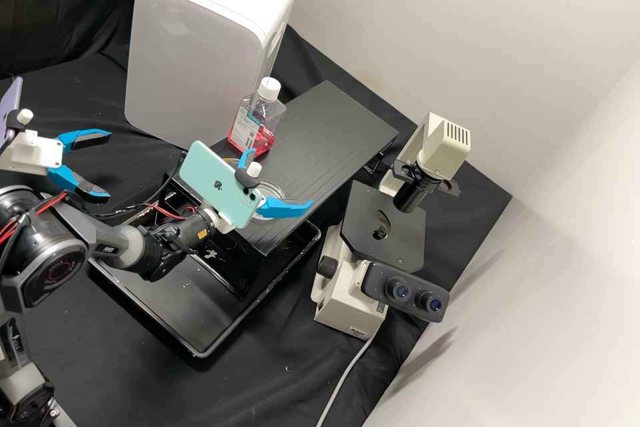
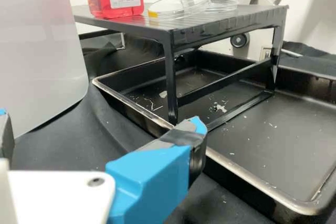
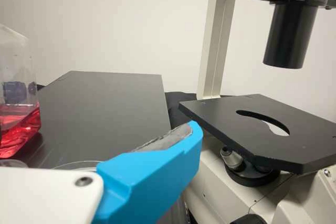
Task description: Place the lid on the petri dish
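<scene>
The petri dish (image 1: 273, 188) sits just left of centre in the high view, on the near end of a black raised platform (image 1: 333, 133), a little in front of a flask (image 1: 253, 123) of red liquid. The right gripper (image 1: 279, 180) hangs right over it with its blue fingers spread wide, one on each side of the dish, and as far as I can tell they are closed on nothing. That arm is plainly the nearer one. The left gripper (image 1: 105, 165) is well off at the left edge, also wide open and empty. The pale green phone (image 1: 220, 183) strapped to the right wrist hides the left part of the dish area from above. The left wrist view makes up for that: from low down by the black tray (image 2: 273, 182) it shows two clear round pieces touching on the platform. One lies flat, and the other, which I take to be the lid (image 2: 181, 2), is tilted and leaning against it. If that is right, the lid lies toward the flask side of the gripper. The right wrist view looks past its own finger toward the microscope (image 3: 247, 124) and catches just a sliver of clear rim. A white box (image 1: 207, 33) stands behind, on the black table (image 1: 267, 380).
</scene>
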